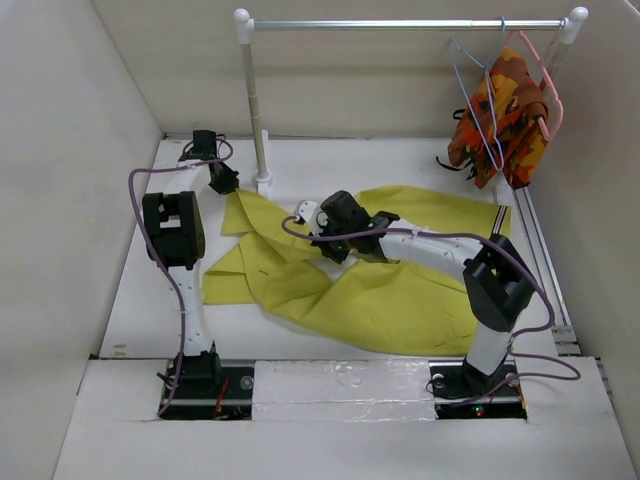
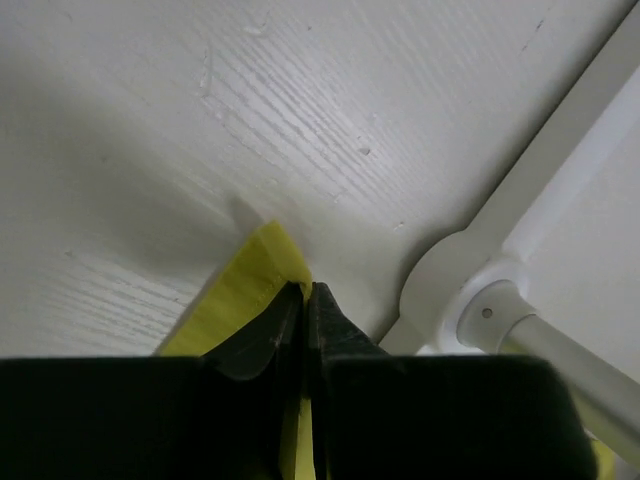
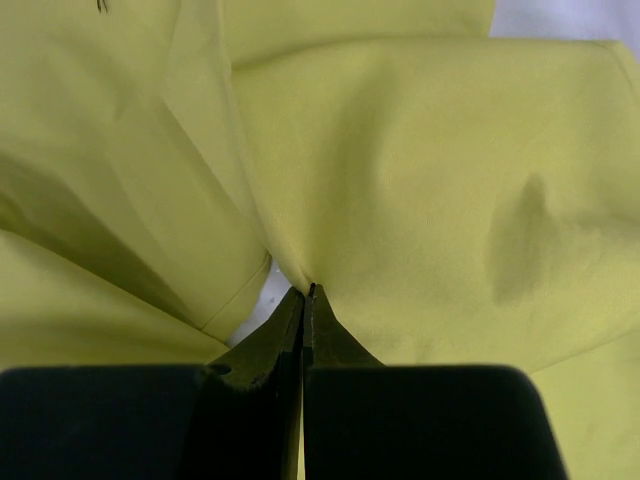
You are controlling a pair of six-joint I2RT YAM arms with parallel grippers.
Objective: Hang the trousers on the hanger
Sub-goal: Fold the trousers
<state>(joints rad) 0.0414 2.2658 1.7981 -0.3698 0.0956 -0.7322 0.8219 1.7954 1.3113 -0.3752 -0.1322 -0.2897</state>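
You see trousers, soft creased yellow-green cloth, sprawled on the white grained table | left gripper clamps a folded hem corner | right gripper nips a mid-cloth ridge | thin blue wire hanger hangs on the rail

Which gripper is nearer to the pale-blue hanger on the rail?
Right. The right gripper pinches the trousers mid-table, left of the hanger; the left gripper pinches them farther left, by the rack post.

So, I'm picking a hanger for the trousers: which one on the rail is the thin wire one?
The pale-blue hanger, just left of the thicker pink hanger.
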